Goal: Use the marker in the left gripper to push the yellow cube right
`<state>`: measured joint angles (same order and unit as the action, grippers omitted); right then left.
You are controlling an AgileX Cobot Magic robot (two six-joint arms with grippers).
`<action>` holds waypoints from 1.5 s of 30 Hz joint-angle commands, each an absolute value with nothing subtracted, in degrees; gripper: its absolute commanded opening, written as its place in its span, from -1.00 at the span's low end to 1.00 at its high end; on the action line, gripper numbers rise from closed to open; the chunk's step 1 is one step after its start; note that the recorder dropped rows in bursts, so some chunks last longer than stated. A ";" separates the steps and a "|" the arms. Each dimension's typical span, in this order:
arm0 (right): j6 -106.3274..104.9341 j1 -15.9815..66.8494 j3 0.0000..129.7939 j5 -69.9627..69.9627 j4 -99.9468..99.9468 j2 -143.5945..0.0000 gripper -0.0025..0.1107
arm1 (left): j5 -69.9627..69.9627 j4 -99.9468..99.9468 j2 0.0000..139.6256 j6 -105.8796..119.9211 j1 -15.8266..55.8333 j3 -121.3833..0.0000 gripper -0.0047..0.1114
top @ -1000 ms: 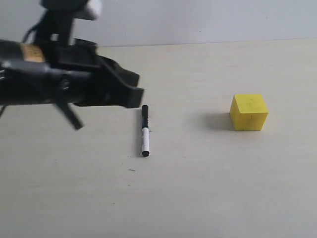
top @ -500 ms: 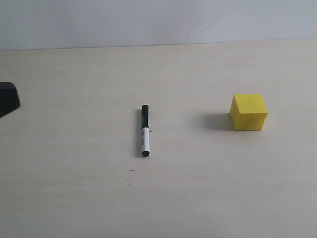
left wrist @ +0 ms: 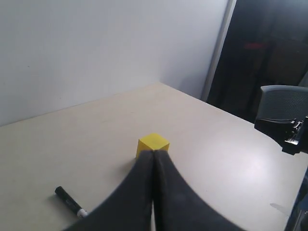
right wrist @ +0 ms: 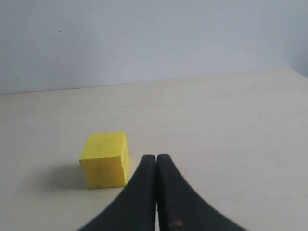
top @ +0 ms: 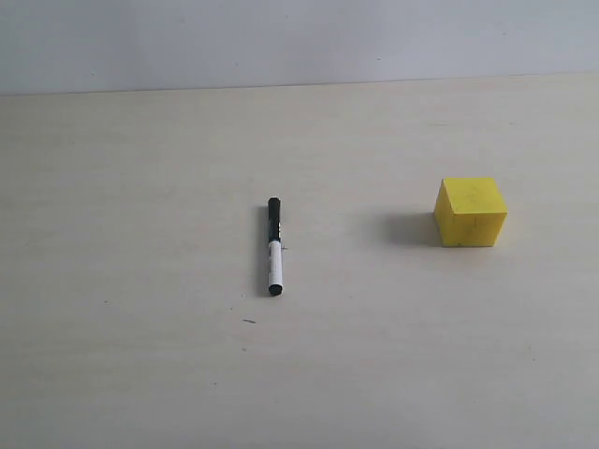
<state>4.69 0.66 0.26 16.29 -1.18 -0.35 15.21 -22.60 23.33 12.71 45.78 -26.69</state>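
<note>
The marker [top: 273, 246] lies loose on the table, black cap toward the back, white barrel toward the front; it also shows as the marker [left wrist: 70, 202] in the left wrist view. The yellow cube [top: 470, 212] sits apart from it on the right, seen again as the cube [left wrist: 153, 143] and the cube [right wrist: 104, 159]. Neither arm shows in the exterior view. My left gripper [left wrist: 153, 153] is shut with nothing between its fingers, well away from the marker. My right gripper [right wrist: 156, 158] is shut and empty, held high over the table well short of the cube.
The pale tabletop [top: 140, 374] runs back to a plain wall [top: 299, 37]. In the left wrist view a grey chair [left wrist: 281, 103] and dark room stand beyond the table's far edge.
The left arm, which hung over the table just left of the marker, has drawn away to the left and out of the exterior view. Marker and cube have not moved.
</note>
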 commanded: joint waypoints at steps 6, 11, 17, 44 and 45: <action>4.50 0.24 0.00 16.21 -1.51 0.00 -0.96 | 15.69 -23.11 21.84 14.73 28.88 -26.24 -0.92; 4.50 0.24 0.00 16.21 -1.51 0.00 -0.96 | 18.77 -23.11 21.71 14.73 18.62 -25.99 -0.92; 4.50 0.24 0.00 16.05 -1.51 0.00 -0.96 | 22.39 -23.23 21.06 14.73 15.38 -25.99 -0.92; 4.60 0.24 0.00 16.17 -1.51 0.00 -0.96 | 15.19 -22.66 3.18 14.84 15.26 -9.20 -0.92; 4.60 0.24 0.00 16.17 -1.51 0.00 -0.96 | 14.37 -22.66 3.18 14.96 15.26 -8.56 -0.92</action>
